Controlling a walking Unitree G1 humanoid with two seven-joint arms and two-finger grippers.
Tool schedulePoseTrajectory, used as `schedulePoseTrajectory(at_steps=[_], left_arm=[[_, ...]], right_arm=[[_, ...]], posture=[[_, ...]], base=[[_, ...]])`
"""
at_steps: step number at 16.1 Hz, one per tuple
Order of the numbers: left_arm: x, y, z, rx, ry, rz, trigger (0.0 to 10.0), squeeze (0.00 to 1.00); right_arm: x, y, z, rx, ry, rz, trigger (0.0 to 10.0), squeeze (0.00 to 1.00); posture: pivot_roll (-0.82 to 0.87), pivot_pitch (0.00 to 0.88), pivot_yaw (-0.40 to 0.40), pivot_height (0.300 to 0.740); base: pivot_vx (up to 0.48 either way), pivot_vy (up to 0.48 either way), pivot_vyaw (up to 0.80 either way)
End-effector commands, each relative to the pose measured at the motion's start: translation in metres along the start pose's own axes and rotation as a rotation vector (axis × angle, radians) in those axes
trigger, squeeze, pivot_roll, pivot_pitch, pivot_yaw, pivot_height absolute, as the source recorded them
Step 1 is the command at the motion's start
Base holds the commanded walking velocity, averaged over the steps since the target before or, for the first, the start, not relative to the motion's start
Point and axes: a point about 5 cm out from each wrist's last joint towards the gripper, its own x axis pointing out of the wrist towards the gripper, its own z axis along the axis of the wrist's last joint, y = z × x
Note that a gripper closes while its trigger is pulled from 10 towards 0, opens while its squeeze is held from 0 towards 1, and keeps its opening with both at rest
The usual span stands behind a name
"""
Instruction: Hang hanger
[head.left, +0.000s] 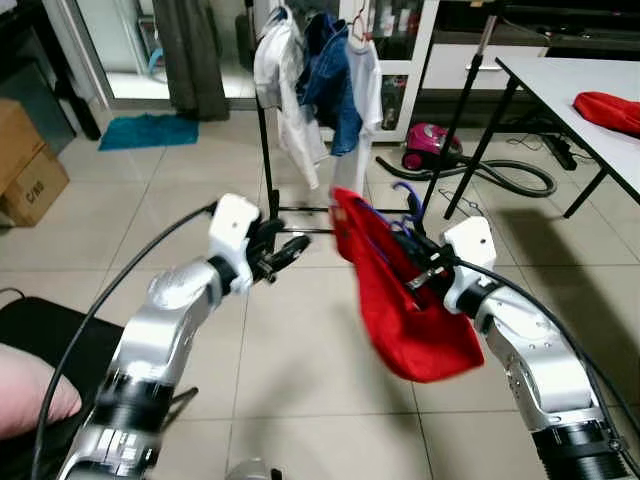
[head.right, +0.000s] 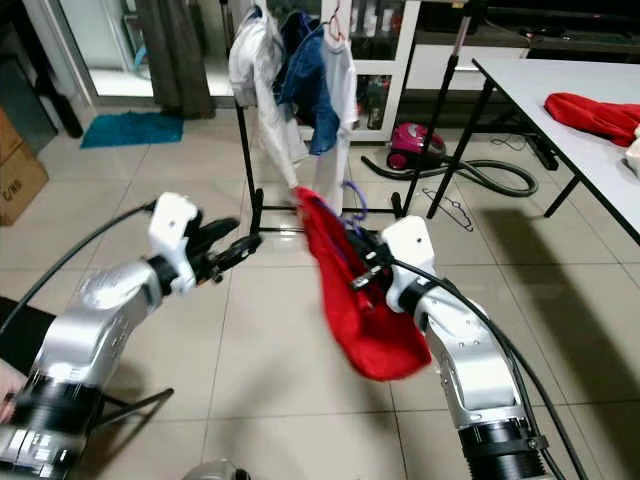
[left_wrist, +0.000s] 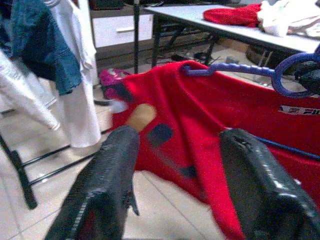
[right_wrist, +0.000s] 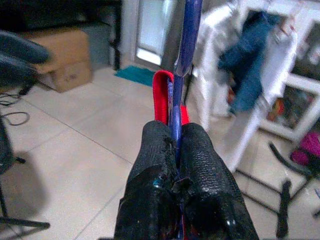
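A red shirt (head.left: 400, 290) hangs on a blue hanger (right_wrist: 181, 70), held up in front of me over the tiled floor. My right gripper (head.left: 422, 268) is shut on the blue hanger, whose hook (head.left: 405, 195) rises above the shirt's collar. My left gripper (head.left: 292, 250) is open, a short way to the left of the shirt and apart from it, its fingers (left_wrist: 107, 190) pointing at the cloth. Beyond stands a black clothes rack (head.left: 265, 150) with a white shirt (head.left: 285, 85), a denim jacket (head.left: 330, 75) and another white garment (head.left: 365, 80) hanging on it.
A white table (head.left: 580, 95) at the right carries a red garment (head.left: 610, 110). A vacuum cleaner (head.left: 432, 145) with its hose lies on the floor behind the rack. Cardboard boxes (head.left: 25, 165) stand at the left, and a black seat (head.left: 40, 340) is near my left arm.
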Motion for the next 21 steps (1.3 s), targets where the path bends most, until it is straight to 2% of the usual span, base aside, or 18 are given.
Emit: schedulePoseTrajectory(at_steps=[1, 2, 4, 6, 7, 8, 9, 11, 12, 13, 15, 17, 21], left_arm=[[0.007, 0.0, 0.007, -0.025, -0.019, -0.012, 10.0, 1.0], [0.018, -0.008, 0.013, -0.086, -0.057, -0.054, 10.0, 0.0], [0.023, -0.01, 0.012, -0.118, -0.053, -0.052, 10.0, 0.0], [0.031, 0.001, 0.008, -0.197, -0.045, 0.018, 10.0, 0.0], [0.032, 0.002, 0.008, -0.209, -0.045, 0.027, 10.0, 0.0], [0.034, 0.011, 0.007, -0.194, -0.011, 0.117, 10.0, 0.0], [0.035, 0.012, 0.006, -0.207, -0.009, 0.141, 10.0, 0.0], [0.037, 0.008, 0.009, -0.237, -0.053, 0.108, 9.6, 0.0], [0.04, 0.006, 0.01, -0.262, -0.08, 0.077, 5.5, 0.0], [0.043, 0.005, 0.012, -0.28, -0.088, 0.063, 4.4, 0.0], [0.046, 0.008, 0.009, -0.263, -0.058, 0.097, 0.0, 0.0], [0.046, 0.013, 0.008, -0.266, -0.056, 0.127, 0.0, 0.0], [0.049, 0.009, 0.009, -0.25, -0.069, 0.109, 0.0, 0.0]], right_arm=[[0.002, 0.001, 0.012, -0.003, -0.039, 0.019, 10.0, 0.0], [0.004, 0.005, 0.017, 0.013, -0.064, 0.026, 10.0, 0.0], [0.006, 0.008, 0.022, 0.029, -0.079, 0.033, 10.0, 0.0], [0.006, 0.018, 0.029, 0.028, -0.099, 0.083, 10.0, 0.0], [0.006, 0.02, 0.03, 0.028, -0.101, 0.09, 10.0, 0.0], [0.007, 0.022, 0.032, 0.03, -0.108, 0.104, 10.0, 0.0], [0.007, 0.022, 0.033, 0.031, -0.111, 0.105, 10.0, 0.0], [0.007, 0.021, 0.036, 0.036, -0.123, 0.115, 10.0, 0.0], [0.007, 0.022, 0.038, 0.036, -0.125, 0.124, 10.0, 0.0], [0.007, 0.023, 0.039, 0.032, -0.125, 0.135, 10.0, 0.0], [0.008, 0.025, 0.039, 0.029, -0.122, 0.144, 10.0, 0.0], [0.009, 0.025, 0.04, 0.031, -0.124, 0.146, 10.0, 0.0], [0.01, 0.024, 0.04, 0.033, -0.124, 0.138, 10.0, 0.0]], posture=[[0.02, 0.0, -0.007, 0.74], [0.02, 0.0, -0.009, 0.74], [0.02, 0.0, -0.01, 0.74], [0.01, 0.0, -0.008, 0.74], [0.01, 0.0, -0.007, 0.74], [0.01, 0.0, 0.001, 0.74], [0.01, 0.0, 0.002, 0.74], [0.01, 0.0, 0.001, 0.74], [0.01, 0.0, -0.003, 0.74], [0.01, 0.0, -0.004, 0.74], [0.01, 0.0, -0.003, 0.74], [0.0, 0.0, -0.001, 0.74], [0.0, 0.0, 0.001, 0.74]], base=[[0.0, 0.0, 0.0], [0.0, 0.0, 0.0], [0.0, 0.0, 0.0], [0.0, 0.0, 0.0], [0.0, 0.0, 0.0], [0.0, 0.0, 0.0], [0.0, 0.0, 0.0], [0.0, 0.0, 0.0], [0.0, 0.0, 0.0], [0.0, 0.0, 0.0], [0.0, 0.0, 0.0], [0.0, 0.0, 0.0], [0.0, 0.0, 0.0]])
